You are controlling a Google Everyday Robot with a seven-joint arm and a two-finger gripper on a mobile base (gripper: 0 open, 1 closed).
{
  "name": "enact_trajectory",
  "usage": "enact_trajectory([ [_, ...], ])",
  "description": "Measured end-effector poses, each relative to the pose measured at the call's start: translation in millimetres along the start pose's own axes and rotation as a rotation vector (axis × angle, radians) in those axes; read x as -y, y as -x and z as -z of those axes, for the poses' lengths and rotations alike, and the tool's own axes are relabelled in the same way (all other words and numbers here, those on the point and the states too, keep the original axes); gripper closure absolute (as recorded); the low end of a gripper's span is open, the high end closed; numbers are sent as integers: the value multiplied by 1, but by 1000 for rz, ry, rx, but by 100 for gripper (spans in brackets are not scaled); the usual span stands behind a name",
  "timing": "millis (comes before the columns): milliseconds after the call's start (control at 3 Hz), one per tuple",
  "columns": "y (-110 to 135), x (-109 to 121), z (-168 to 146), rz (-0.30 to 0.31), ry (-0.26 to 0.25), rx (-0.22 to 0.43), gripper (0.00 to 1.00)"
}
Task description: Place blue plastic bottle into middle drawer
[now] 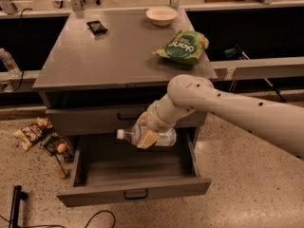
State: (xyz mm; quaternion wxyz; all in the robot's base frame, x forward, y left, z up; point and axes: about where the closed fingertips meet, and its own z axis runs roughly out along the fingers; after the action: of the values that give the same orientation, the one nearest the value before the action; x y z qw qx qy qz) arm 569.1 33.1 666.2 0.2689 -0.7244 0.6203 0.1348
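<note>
My gripper [146,136] is shut on the blue plastic bottle [164,137], a clear bottle with a white cap pointing left and a pale label. It holds the bottle level, just above the inside of the middle drawer [133,194]. That drawer is the grey cabinet's second one down; it is pulled wide open and has a small black handle on its front. The bottle hangs over the drawer's back half, a little in front of the closed drawer above. The drawer looks empty inside.
The grey cabinet top [104,56] carries a green chip bag [183,46], a white bowl [162,15] and a small dark packet [97,27]. Snack wrappers and small items [40,137] lie on the floor at the left. A closed shallower drawer [85,120] sits above the open one.
</note>
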Motion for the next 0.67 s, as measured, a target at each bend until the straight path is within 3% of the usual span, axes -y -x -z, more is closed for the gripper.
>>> enact_trajectory([
  [667,-31,-20,-53,-39,28,40,100],
])
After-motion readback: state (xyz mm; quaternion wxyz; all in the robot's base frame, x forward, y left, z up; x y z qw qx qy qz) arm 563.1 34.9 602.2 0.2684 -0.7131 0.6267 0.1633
